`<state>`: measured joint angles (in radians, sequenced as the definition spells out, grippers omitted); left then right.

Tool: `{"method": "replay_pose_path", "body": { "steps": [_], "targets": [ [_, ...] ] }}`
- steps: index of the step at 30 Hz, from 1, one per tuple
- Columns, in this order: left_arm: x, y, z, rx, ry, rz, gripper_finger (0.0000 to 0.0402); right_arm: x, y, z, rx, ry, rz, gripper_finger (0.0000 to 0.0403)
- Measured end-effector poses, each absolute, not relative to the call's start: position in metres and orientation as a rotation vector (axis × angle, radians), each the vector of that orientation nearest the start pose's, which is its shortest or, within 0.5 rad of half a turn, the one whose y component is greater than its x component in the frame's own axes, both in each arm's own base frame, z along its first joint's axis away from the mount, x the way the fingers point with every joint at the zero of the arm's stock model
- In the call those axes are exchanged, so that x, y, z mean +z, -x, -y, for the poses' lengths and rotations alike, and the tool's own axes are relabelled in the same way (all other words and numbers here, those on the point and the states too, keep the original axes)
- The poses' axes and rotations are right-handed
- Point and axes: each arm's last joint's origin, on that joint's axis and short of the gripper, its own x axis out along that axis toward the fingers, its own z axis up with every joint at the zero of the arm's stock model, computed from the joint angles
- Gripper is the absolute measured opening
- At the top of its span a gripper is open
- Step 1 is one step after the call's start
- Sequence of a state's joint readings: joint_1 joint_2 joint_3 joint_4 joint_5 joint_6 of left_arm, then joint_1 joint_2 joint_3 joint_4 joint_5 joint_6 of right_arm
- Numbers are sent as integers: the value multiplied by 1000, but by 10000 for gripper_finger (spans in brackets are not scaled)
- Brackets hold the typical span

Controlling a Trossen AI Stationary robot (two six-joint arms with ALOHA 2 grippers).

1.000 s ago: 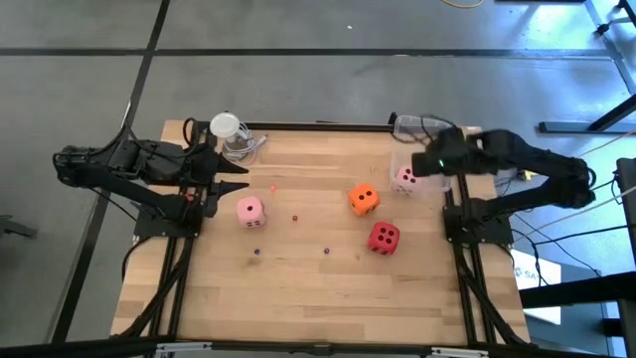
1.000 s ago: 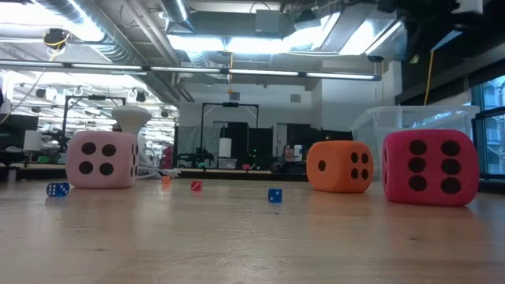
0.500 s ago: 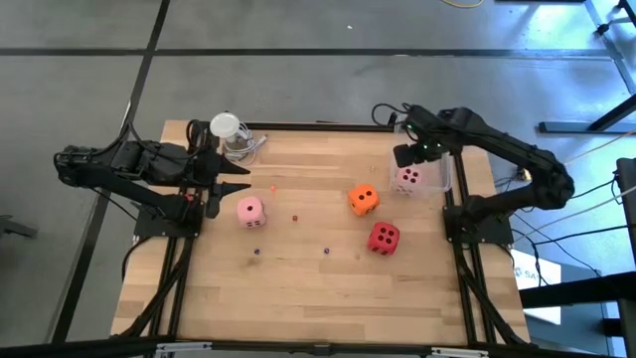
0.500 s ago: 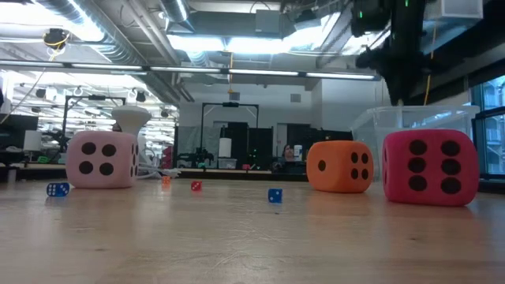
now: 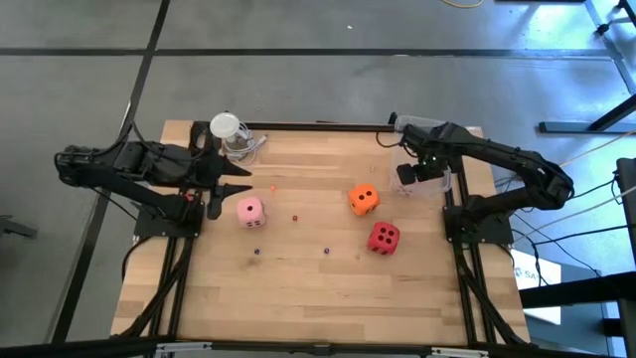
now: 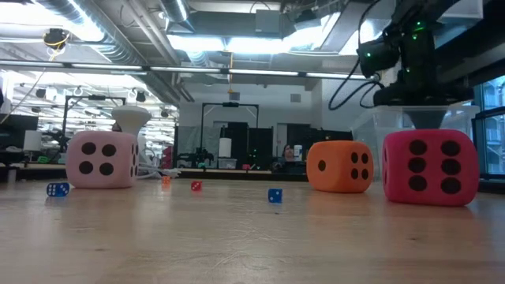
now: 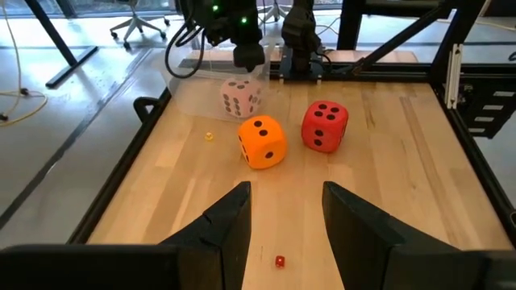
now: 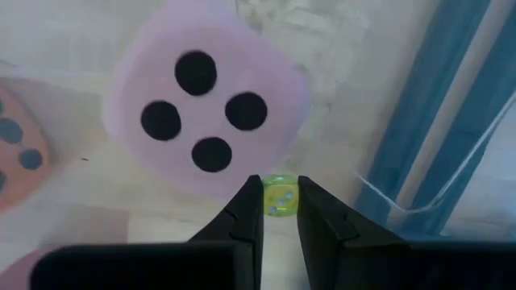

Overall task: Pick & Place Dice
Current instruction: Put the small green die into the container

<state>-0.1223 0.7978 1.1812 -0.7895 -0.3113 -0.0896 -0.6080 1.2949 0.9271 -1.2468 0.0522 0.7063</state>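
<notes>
Your right arm is stretched out over the clear plastic bin (image 5: 429, 164) at the far right corner of the table (image 5: 318, 288), and the right gripper (image 8: 280, 205) points down into it, fingers pinched on a tiny yellow-green die (image 8: 280, 196). Right under it sits a pale pink die (image 8: 205, 109), four pips up, inside the bin.

Your left arm is parked high at the table's left edge, the left gripper (image 7: 284, 221) aimed across the wood with its fingers apart and nothing between them.

Count of big soft dice: four. Two pink, the one in the bin plus another pink die (image 5: 249, 210) just in front of the left gripper; one orange die (image 5: 363, 199) mid-table; one red die (image 5: 384, 237) near it, closer to the front edge.

Small dice loose on the wood: I can make out a blue one (image 6: 274, 195), another blue one (image 6: 57, 189), and a red one (image 6: 196, 186).
</notes>
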Motion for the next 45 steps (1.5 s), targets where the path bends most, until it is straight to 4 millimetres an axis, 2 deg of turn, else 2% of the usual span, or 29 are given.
{"method": "replay_pose_path", "body": {
  "steps": [11, 20, 24, 26, 29, 33, 37, 38, 41, 45],
  "targets": [
    [398, -140, 8, 230, 27, -413, 145, 227, -158, 113, -1044, -878, -1391, 123],
    [397, -143, 6, 312, 67, -410, 145, 227, -158, 113, -964, -819, -1420, 223],
    [397, -143, 6, 321, 64, -408, 145, 231, -159, 113, -953, -831, -1414, 250],
    [397, -143, 6, 321, 52, -410, 145, 238, -161, 113, -971, -818, -1361, 253],
    [397, -143, 6, 317, 30, -413, 145, 255, -170, 115, -907, -807, -1201, 250],
    [397, -143, 5, 348, 14, -410, 145, 271, -166, 117, -1059, -751, -1177, 236],
    [397, -143, 5, 354, 3, -411, 145, 273, -173, 120, -876, -823, -1121, 220],
    [397, -143, 5, 353, 0, -412, 145, 273, -173, 121, -869, -829, -1116, 216],
    [397, -143, 5, 352, -5, -413, 145, 269, -170, 125, -1032, -800, -1138, 204],
    [397, -143, 5, 352, -6, -413, 145, 269, -178, 129, -900, -834, -1081, 191]
  ]
}}
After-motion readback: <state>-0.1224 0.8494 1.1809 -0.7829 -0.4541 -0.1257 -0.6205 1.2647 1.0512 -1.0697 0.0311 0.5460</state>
